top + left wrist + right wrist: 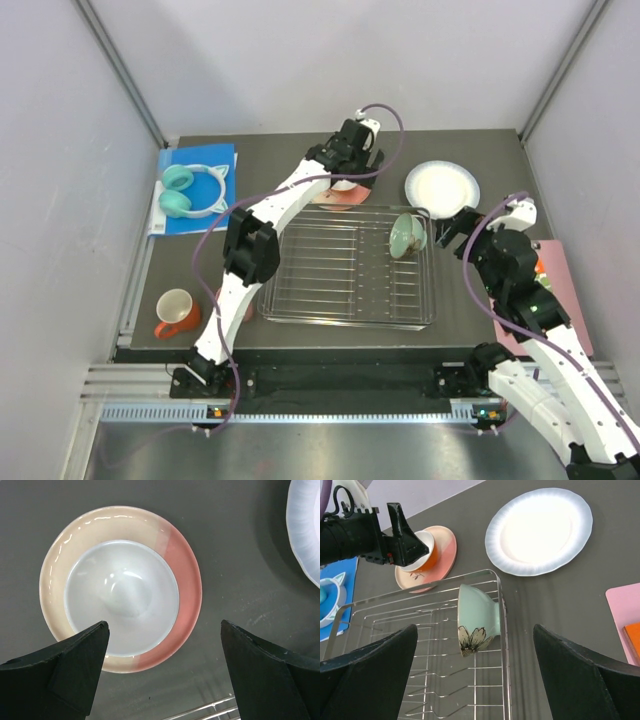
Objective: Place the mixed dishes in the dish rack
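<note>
- You are looking at the dish rack (pixel 330 272) lying flat at the middle of the table, long axis running left to right, thin bars running along it the same way.
- White plate (pixel 441 185) is lying flat on the table just past the rack's far-right corner, face up.
- Pink-and-cream plate (pixel 186 580) is sitting flat just beyond the rack's far rim. It is carrying the orange bowl with white inside (pixel 122 597), upright with the mouth pointing straight up.
- Mint-green bowl (pixel 476 617) is already in the rack at the far-right corner. It is standing on edge, its mouth is facing left toward the rack's middle, and its axis is lying along the rack's long side.
- Orange mug with white inside (pixel 176 310) is standing upright on the table, well left of the rack near the front edge, with the handle pointing toward the near edge.
- Left gripper (pixel 163 625) is hovering above the stacked bowl and plate — fingers spread wide and holding nothing.
- Right gripper (pixel 475 627) is hanging over the rack's right end near the mint-green bowl — jaws apart and empty.
</note>
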